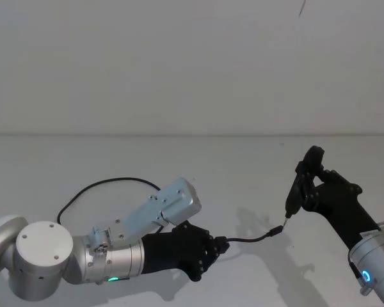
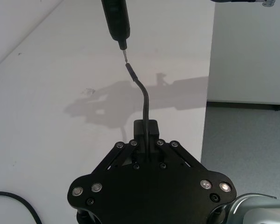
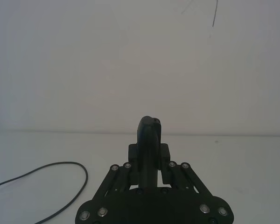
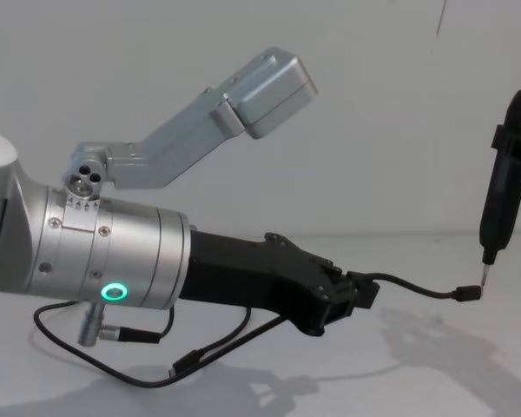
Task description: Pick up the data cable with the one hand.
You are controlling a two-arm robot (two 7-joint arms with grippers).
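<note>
You will find a slim black rod-like tool [image 4: 506, 187] with a small metal tip at the right edge of the chest view, above the white table [image 4: 434, 365], a plain white wall [image 4: 373, 156] behind it, and at top right a thin dark streak [image 4: 440, 17], perhaps a crack.

1. The data cable [image 1: 102, 187] vanishes behind the left gripper [image 1: 219, 245] and its silver wrist.
2. Cable plug [image 2: 146, 127] sits out beyond the fingers.
3. Right arm [image 1: 312, 167] is cut off by the head view's corner.
</note>
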